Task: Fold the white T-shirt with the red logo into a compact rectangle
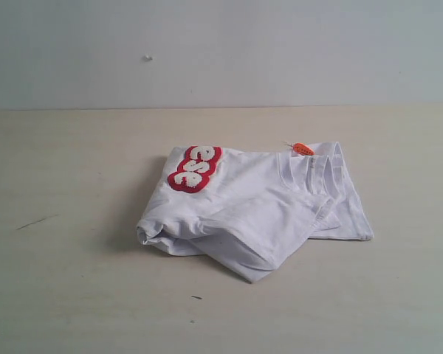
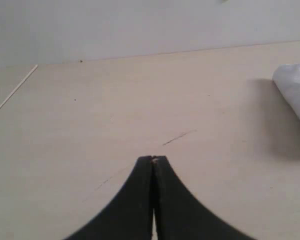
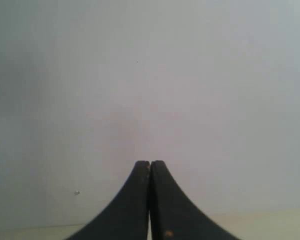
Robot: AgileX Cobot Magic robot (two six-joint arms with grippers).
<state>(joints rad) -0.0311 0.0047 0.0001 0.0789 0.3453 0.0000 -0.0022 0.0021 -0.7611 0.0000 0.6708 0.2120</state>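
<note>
White T-shirt point(image 1: 258, 210) lies mid-bench point(image 1: 59, 295), bundled but lumpy, not a clean rectangle. Red logo point(image 1: 196, 168) faces up at its far-left corner, orange neck tag point(image 1: 303, 148) at its far edge. Left gripper point(image 2: 153, 159) is closed on nothing, over bare bench well left of the shirt. Right gripper point(image 3: 149, 162) is closed too, empty, pointing at the wall point(image 3: 140, 75). Looks near done. To tidy, pinch the loose flap point(image 1: 255, 265) jutting toward the near edge, tuck it under, then press the bulging left fold point(image 1: 159, 232) flat without dragging the stack.

Left claw point(image 2: 153, 159) and right claw point(image 3: 149, 163) both sit pressed closed (fingertips touching), gripping nothing.
</note>
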